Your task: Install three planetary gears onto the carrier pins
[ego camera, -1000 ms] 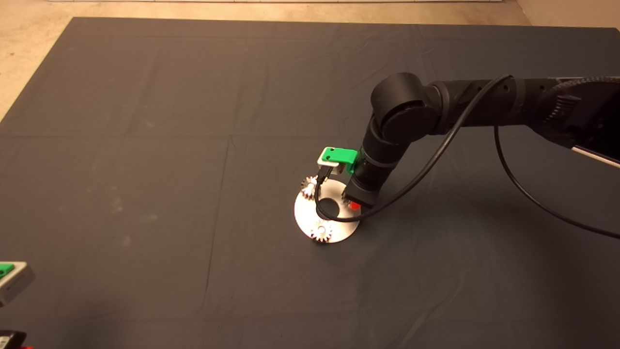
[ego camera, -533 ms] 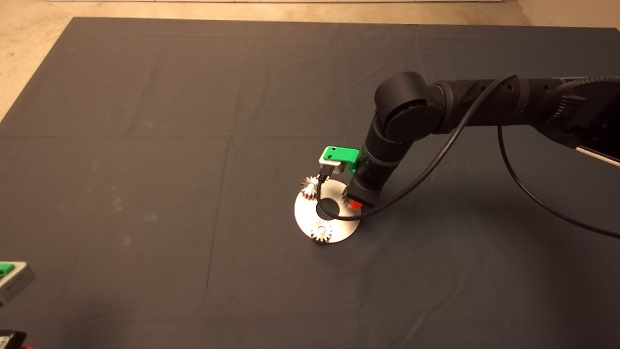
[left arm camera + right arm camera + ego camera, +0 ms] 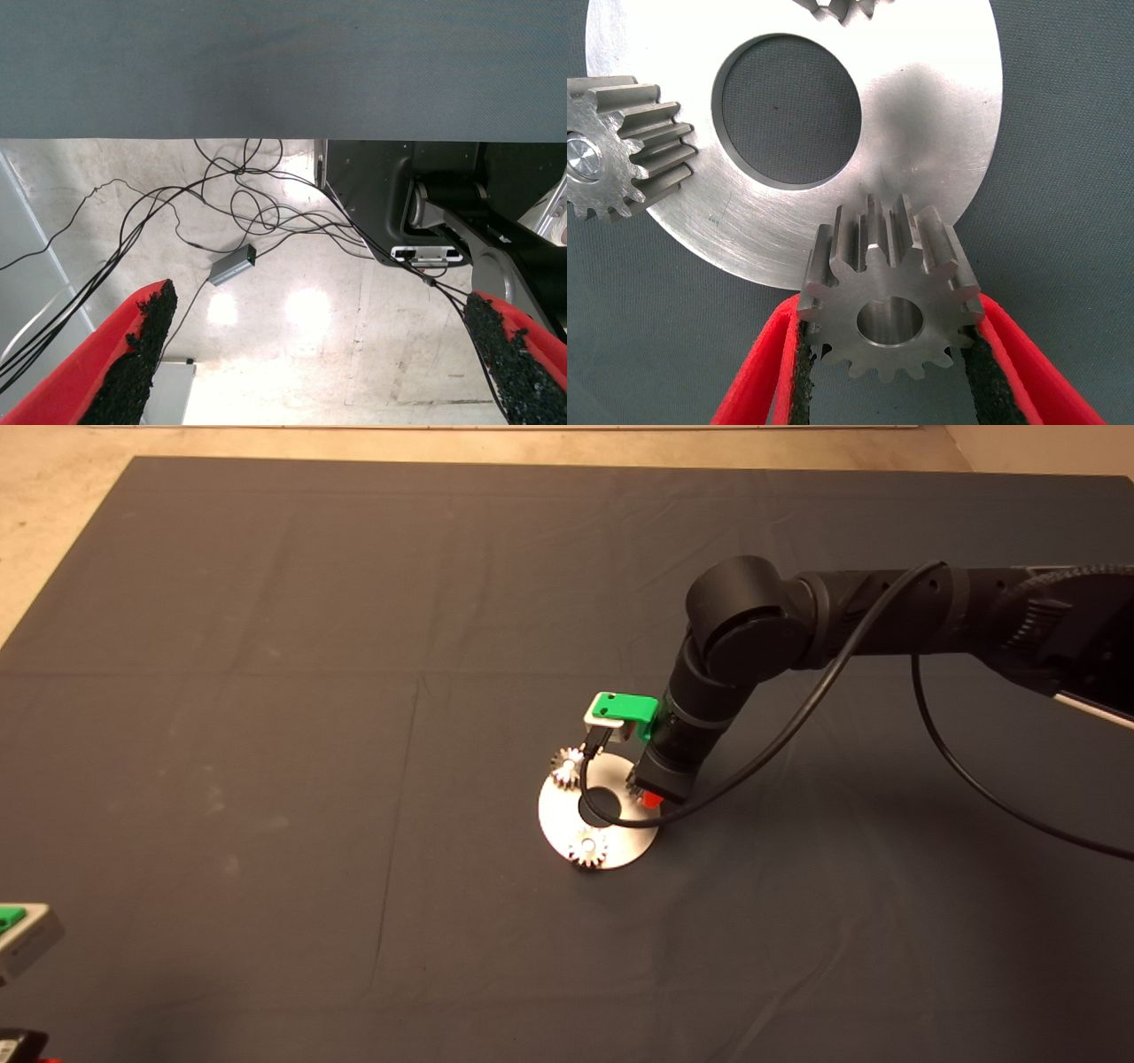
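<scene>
The round silver plate [image 3: 611,824] lies mid-mat and also shows in the right wrist view [image 3: 921,106]. Two planetary gears [image 3: 568,765] [image 3: 588,848] sit on carrier pins; in the right wrist view one [image 3: 620,146] has its pin's silver top showing in its hole, and the other [image 3: 837,7] is cut off at the edge. My right gripper [image 3: 649,797] [image 3: 890,354] is shut on the third gear [image 3: 890,297], held level over the plate's right rim. The third pin is hidden. My left gripper [image 3: 319,310] is open and parked off the mat's lower left.
The right arm's black cable [image 3: 620,824] loops over the plate's centre hole. The left wrist view looks past the mat's edge [image 3: 266,88] at floor cables [image 3: 248,212] and a small grey box [image 3: 232,265].
The right arm and gripper shifted slightly to the right with the gear during the first half second, then held still. The plate and two seated gears have not moved.
</scene>
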{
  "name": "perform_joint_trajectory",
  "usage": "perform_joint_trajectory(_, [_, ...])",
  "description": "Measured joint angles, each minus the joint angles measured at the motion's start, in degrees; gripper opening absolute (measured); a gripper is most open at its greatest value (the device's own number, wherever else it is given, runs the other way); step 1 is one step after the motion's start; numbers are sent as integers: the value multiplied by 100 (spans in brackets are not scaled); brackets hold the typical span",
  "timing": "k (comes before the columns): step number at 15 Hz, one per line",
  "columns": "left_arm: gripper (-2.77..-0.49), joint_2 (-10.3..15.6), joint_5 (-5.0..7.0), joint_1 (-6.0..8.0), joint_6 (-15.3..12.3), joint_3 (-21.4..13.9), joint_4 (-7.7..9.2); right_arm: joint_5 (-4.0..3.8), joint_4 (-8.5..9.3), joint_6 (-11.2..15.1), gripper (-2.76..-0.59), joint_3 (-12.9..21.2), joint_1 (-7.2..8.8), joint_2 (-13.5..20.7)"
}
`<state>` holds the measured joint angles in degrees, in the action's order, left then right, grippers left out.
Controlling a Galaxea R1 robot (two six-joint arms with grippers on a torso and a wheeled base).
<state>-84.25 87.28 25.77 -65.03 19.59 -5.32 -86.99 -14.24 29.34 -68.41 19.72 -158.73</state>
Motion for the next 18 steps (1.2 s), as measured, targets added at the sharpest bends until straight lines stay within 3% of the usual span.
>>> perform_joint_trajectory(4, [-93,21,0,0,-2,0,0,-71,-12,-13,-234,-8,54,19])
perform_joint_trajectory(7, [-93,38,1,0,1,0,0,-63,-12,-16,-234,-9,160,13])
perform_joint_trajectory(18, [-93,77,0,0,20,0,0,-63,-12,-16,-235,-9,155,-39])
